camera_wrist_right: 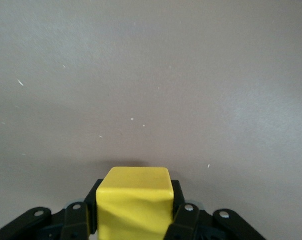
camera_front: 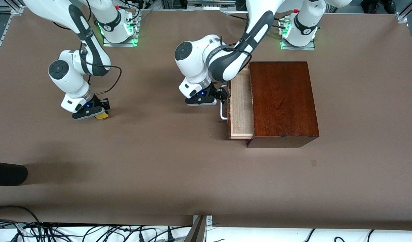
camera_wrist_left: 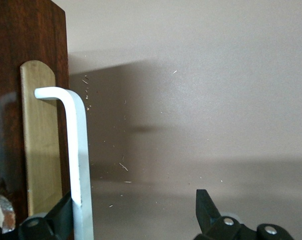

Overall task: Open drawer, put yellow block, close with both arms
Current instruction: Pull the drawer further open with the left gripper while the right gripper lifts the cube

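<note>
Right hand [camera_front: 97, 112] pinching yellow block [camera_front: 101, 116] low over counter [camera_front: 158, 161] toward right arm's end; left hand [camera_front: 222, 95] spread at white handle [camera_front: 223, 111] of partly open drawer [camera_front: 241, 107].

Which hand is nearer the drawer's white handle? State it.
Left. The left hand is open around the white handle of the drawer; the right hand grips the yellow block toward the right arm's end.
</note>
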### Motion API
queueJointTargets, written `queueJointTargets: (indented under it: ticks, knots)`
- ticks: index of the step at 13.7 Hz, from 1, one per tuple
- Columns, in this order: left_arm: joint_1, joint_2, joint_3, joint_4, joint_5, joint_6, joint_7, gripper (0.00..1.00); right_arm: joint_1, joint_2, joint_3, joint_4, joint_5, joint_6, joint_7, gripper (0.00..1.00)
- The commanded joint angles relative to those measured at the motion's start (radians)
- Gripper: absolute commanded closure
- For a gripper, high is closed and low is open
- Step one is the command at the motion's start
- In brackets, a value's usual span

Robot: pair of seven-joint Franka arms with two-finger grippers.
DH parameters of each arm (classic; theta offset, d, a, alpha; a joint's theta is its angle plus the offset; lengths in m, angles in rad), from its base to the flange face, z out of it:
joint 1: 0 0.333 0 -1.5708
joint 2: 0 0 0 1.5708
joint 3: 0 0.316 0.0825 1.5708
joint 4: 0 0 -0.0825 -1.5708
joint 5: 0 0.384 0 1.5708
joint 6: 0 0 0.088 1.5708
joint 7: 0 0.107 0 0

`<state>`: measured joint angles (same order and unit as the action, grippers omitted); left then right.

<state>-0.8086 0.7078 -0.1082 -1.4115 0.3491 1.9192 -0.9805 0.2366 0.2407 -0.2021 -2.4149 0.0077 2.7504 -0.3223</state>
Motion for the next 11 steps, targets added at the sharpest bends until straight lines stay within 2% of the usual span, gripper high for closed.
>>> queueJointTargets:
  ticks: [1,3,5,11]
  knots:
    - [-0.055,0.074,-0.022,0.115,-0.067,0.052,-0.038,0.00,-0.005,-0.050,0.012,0.089,0.017,-0.153,-0.008,0.84]
    - [-0.060,0.076,-0.022,0.117,-0.067,0.064,-0.044,0.00,-0.005,-0.061,0.013,0.176,0.047,-0.262,-0.014,0.84]
    - [-0.061,0.076,-0.022,0.124,-0.068,0.064,-0.044,0.00,-0.005,-0.061,0.035,0.319,0.098,-0.430,-0.017,0.84]
    - [-0.067,0.076,-0.022,0.134,-0.093,0.072,-0.052,0.00,0.006,-0.052,0.044,0.546,0.098,-0.638,-0.011,0.84]
